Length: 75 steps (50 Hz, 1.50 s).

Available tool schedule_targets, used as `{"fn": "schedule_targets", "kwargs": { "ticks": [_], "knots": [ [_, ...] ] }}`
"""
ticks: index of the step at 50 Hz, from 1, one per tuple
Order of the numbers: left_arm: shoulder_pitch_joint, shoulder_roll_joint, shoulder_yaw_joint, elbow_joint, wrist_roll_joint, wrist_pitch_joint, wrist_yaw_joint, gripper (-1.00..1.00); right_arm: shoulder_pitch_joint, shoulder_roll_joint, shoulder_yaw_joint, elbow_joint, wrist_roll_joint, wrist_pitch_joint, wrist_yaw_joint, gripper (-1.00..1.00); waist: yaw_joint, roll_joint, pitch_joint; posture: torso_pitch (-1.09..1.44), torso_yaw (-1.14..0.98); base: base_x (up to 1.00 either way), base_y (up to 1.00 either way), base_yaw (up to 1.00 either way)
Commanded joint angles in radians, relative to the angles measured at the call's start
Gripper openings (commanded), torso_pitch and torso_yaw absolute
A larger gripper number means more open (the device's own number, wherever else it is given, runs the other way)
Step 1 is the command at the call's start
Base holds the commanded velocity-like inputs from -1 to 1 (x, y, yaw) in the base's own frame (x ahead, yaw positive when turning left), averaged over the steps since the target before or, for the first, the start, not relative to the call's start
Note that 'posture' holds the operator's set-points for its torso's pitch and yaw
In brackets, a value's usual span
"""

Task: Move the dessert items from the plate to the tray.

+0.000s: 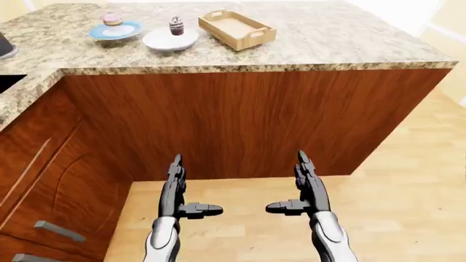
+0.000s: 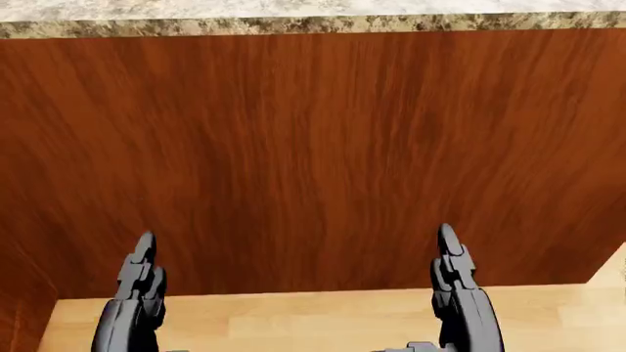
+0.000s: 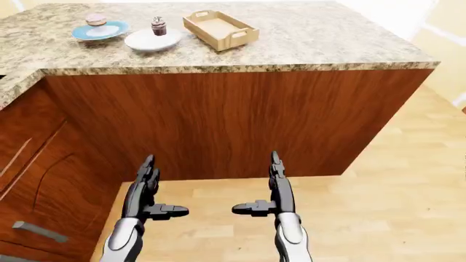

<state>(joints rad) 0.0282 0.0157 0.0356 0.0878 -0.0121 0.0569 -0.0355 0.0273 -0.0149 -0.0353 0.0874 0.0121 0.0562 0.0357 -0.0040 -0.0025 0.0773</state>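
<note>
Both robot hands [image 1: 182, 188] [image 1: 306, 185] open, empty, forward.

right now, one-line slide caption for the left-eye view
Both open hands, left hand and right hand, hang below the counter holding two dessert plates and an empty wooden tray.

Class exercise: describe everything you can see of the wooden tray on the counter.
The wooden tray is a light, pale-wood rectangular box with low walls and a cut-out handle slot in each short end. It looks empty. It lies flat on the speckled granite counter, set at an angle, just right of the white plate, apparently not touching it. Neither hand is near it.
</note>
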Motion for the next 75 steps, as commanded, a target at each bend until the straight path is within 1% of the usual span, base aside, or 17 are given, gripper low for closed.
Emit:
{"fn": "schedule_targets", "kwargs": {
  "ticks": [1, 3, 5, 8, 15, 20, 26, 28, 38, 46, 49, 56, 67, 68, 70, 72, 75],
  "knots": [
    [-0.073, 0.027, 0.017, -0.258, -0.041, 0.135, -0.026, 1.0, -0.091, -0.02, 0.026, -0.268, 0.004, 0.169, 0.035, 1.0, -0.002, -0.008, -0.001, 0.0, 0.0, 0.0, 0.0, 0.0],
    [-0.109, 0.045, 0.039, -0.296, -0.033, 0.211, -0.03, 1.0, -0.14, -0.024, 0.012, -0.355, 0.003, 0.274, 0.039, 1.0, 0.013, -0.003, -0.071, 0.0, 0.0, 0.0, 0.0, 0.0],
    [-0.164, 0.056, 0.052, -0.343, -0.041, 0.308, -0.04, 1.0, -0.194, -0.027, 0.015, -0.387, -0.038, 0.332, 0.028, 1.0, 0.01, -0.006, -0.023, 0.0, 0.0, 0.0, 0.0, 0.0],
    [-0.284, 0.089, 0.061, -0.415, -0.03, 0.446, -0.039, 1.0, -0.311, -0.059, -0.007, -0.41, -0.044, 0.422, 0.037, 1.0, 0.011, -0.002, -0.077, 0.0, 0.0, 0.0, 0.0, 0.0],
    [-0.75, 0.22, 0.126, -0.337, -0.051, 0.681, -0.026, 1.0, -0.674, -0.16, -0.131, -0.282, 0.114, 0.48, -0.014, 1.0, 0.008, 0.007, -0.112, 0.0, 0.0, 0.0, 0.04, 0.0],
    [-0.886, 0.268, 0.12, -0.269, -0.086, 0.739, -0.03, 1.0, -0.791, -0.228, -0.144, -0.281, 0.19, 0.54, -0.058, 1.0, 0.0, -0.037, -0.099, 0.0, 0.0, 0.06, 0.4, 0.0],
    [-0.931, 0.32, 0.156, -0.382, -0.136, 0.867, 0.002, 1.0, -0.821, -0.262, -0.141, -0.379, 0.214, 0.614, -0.083, 1.0, -0.017, 0.031, -0.064, 0.0, 0.0, 0.11, 0.42, 0.0],
    [-0.952, 0.349, 0.164, -0.388, -0.151, 0.89, -0.003, 1.0, -0.821, -0.276, -0.151, -0.408, 0.226, 0.639, -0.087, 1.0, -0.018, 0.114, -0.082, 0.0, 0.0, 0.11, 0.42, 0.0],
    [-1.021, 0.45, 0.192, -0.401, -0.179, 0.937, -0.027, 1.0, -0.88, -0.308, -0.154, -0.455, 0.265, 0.659, -0.111, 1.0, -0.003, -0.072, -0.033, 0.0, 0.0, 0.22, 0.57, 0.0],
    [-1.037, 0.476, 0.198, -0.395, -0.169, 0.945, -0.035, 1.0, -0.908, -0.311, -0.148, -0.457, 0.262, 0.641, -0.116, 1.0, -0.031, 0.009, -0.033, 0.0, 0.0, 0.44, 0.43, 0.0],
    [-1.043, 0.475, 0.198, -0.394, -0.169, 0.94, -0.028, 1.0, -0.915, -0.319, -0.151, -0.486, 0.264, 0.668, -0.126, 1.0, -0.029, 0.12, -0.066, 0.0, 0.0, 0.49, 0.41, 0.0],
    [-1.032, 0.482, 0.212, -0.426, -0.187, 0.941, -0.014, 1.0, -0.925, -0.303, -0.143, -0.491, 0.268, 0.666, -0.135, 1.0, 0.0, 0.037, -0.037, 0.0, 0.0, 0.5, 0.37, 0.0],
    [-1.027, 0.519, 0.238, -0.482, -0.217, 0.988, 0.006, 1.0, -0.933, -0.298, -0.134, -0.516, 0.27, 0.686, -0.133, 1.0, 0.008, 0.014, -0.053, 0.0, 0.0, 0.51, 0.06, 0.0],
    [-1.034, 0.523, 0.238, -0.481, -0.221, 0.989, 0.006, 1.0, -0.934, -0.3, -0.132, -0.514, 0.267, 0.685, -0.131, 1.0, 0.01, -0.036, -0.065, 0.0, 0.0, 0.51, 0.38, 0.0],
    [-1.038, 0.524, 0.233, -0.48, -0.225, 0.99, 0.009, 1.0, -0.93, -0.303, -0.131, -0.521, 0.262, 0.686, -0.125, 1.0, 0.023, -0.026, 0.0, 0.0, 0.0, 0.5, 0.6, 0.0],
    [-1.035, 0.525, 0.222, -0.467, -0.218, 0.975, 0.009, 1.0, -0.924, -0.3, -0.134, -0.519, 0.257, 0.682, -0.124, 1.0, 0.02, -0.042, -0.042, 0.0, 0.0, 0.5, 0.74, 0.0],
    [-1.03, 0.525, 0.223, -0.474, -0.217, 0.979, 0.006, 1.0, -0.919, -0.301, -0.127, -0.521, 0.246, 0.69, -0.119, 1.0, 0.012, -0.047, -0.031, 0.0, 0.0, 0.43, 0.39, 0.0]
  ]
}}
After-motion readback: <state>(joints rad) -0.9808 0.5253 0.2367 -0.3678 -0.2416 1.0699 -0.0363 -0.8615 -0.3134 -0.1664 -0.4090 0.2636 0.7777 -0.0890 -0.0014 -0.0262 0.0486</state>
